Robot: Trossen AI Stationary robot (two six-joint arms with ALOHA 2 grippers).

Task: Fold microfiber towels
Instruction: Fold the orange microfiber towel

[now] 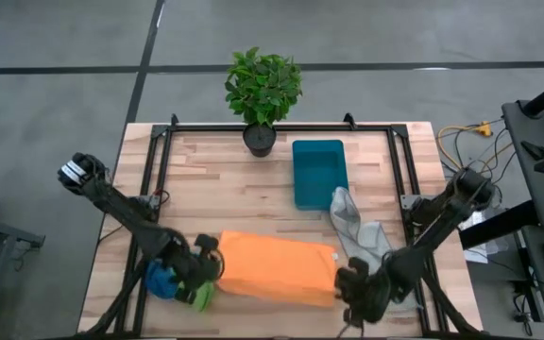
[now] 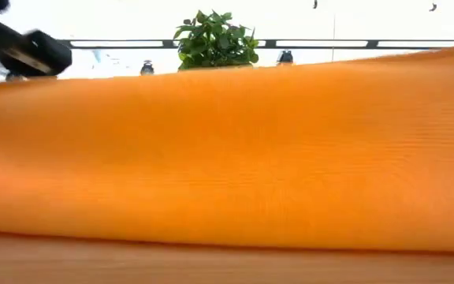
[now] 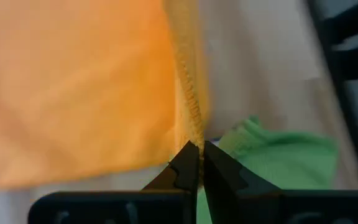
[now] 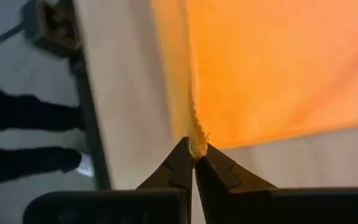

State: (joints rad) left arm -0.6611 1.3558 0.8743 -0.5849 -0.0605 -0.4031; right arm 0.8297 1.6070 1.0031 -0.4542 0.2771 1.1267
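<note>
The orange towel (image 1: 277, 267) stretches across the table's near middle and fills the low view (image 2: 227, 150). My left gripper (image 1: 213, 267) is shut at its left end, and my right gripper (image 1: 343, 279) is shut at its right end. The lime green towel (image 1: 203, 297) and the blue towel (image 1: 161, 280) lie bunched on the table under my left arm; the green one (image 3: 278, 158) also shows in the left wrist view. The pale grey towel (image 1: 357, 231) lies crumpled on the table at the right, just behind my right gripper. My left gripper pinches the orange towel's left corner between its two fingers, on the stitched hem (image 3: 194, 134). The fingers slant down from the table's left. One layer or several, I cannot tell. The cloth runs off toward my other gripper. My right gripper pinches the towel's right corner at the hem (image 4: 196, 134) between its two fingers, slanting down from the table's right. The towel spreads away from the fingers without deep folds. Its lower part (image 2: 227, 237) lies on the table.
A teal bin (image 1: 319, 172) stands behind the grey towel at the middle right. A potted plant (image 1: 263, 90) is at the table's far edge. A black frame rail (image 1: 159, 170) runs around the tabletop. A person's legs (image 4: 17, 137) stand beside the table.
</note>
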